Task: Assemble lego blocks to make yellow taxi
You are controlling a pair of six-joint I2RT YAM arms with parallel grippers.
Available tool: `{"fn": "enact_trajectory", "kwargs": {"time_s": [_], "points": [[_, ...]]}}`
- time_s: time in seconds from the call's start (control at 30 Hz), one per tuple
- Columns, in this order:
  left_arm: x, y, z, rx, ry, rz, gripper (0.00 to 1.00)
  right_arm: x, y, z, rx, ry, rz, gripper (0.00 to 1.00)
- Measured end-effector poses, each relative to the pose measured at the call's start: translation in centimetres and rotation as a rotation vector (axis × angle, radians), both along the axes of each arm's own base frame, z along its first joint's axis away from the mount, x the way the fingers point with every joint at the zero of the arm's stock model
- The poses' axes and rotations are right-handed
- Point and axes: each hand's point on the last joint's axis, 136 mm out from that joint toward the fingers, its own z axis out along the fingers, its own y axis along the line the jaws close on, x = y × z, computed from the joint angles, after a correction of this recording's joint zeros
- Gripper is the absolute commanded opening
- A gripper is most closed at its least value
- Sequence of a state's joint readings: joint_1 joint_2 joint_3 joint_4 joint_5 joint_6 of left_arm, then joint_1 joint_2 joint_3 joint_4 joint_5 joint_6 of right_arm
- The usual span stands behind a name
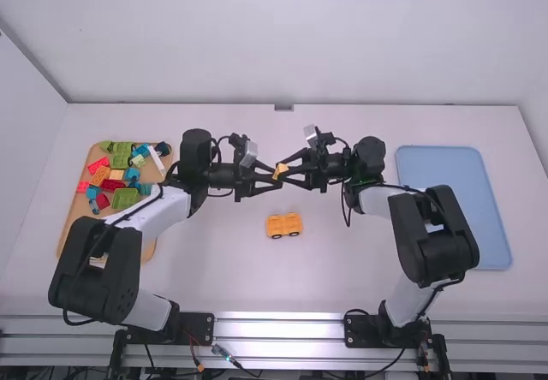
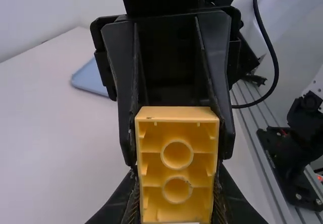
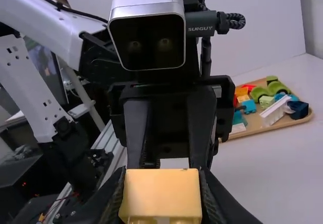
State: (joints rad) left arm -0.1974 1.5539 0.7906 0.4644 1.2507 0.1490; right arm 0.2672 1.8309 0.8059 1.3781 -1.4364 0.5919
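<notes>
We've got the left gripper (image 1: 278, 179) and right gripper (image 1: 283, 171) both clamped on one yellow block (image 1: 280, 169). Nearer us sits one yellow car body (image 1: 284, 223), two wheels (image 1: 276, 236) showing. Left of the grippers, our left arm (image 1: 161, 212) partly hides one wooden tray (image 1: 75, 210); right, one blue tray (image 1: 441, 166).
</notes>
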Motion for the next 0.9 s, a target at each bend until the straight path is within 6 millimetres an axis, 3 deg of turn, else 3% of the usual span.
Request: {"fn": "enact_trajectory", "kwargs": {"time_s": [0.03, 0.07, 0.1, 0.3, 0.47, 0.7, 0.9], "points": [[0.1, 0.0, 0.1, -0.001, -0.013, 0.0, 0.47, 0.0, 0.0, 0.0, -0.001, 0.004, 0.0, 0.05], [0.2, 0.0, 0.2, -0.001, -0.029, 0.004, 0.65, 0.0, 0.0, 0.0, -0.002, 0.007, 0.003, 0.05], [0.3, 0.0, 0.3, -0.001, -0.038, 0.008, 0.99, -0.1, 0.0, -0.1, -0.003, 0.007, 0.005, 0.05], [0.8, 0.1, 0.3, 0.007, -0.055, 0.036, 0.99, 0.3, -0.2, -0.2, -0.004, 0.02, -0.015, 0.04], [1.9, 0.4, -0.8, 0.048, -0.011, 0.111, 0.99, 3.0, -1.1, -1.8, -0.032, 0.153, -0.141, 0.02], [3.8, 1.3, -2.3, 0.106, 0.076, 0.254, 0.99, 7.1, -3.0, -7.0, -0.162, 0.36, -0.389, 0.02], [5.3, 2.4, -3.7, 0.167, 0.108, 0.373, 0.99, 8.8, -4.0, -10.7, -0.395, 0.476, -0.519, 0.0]]}}
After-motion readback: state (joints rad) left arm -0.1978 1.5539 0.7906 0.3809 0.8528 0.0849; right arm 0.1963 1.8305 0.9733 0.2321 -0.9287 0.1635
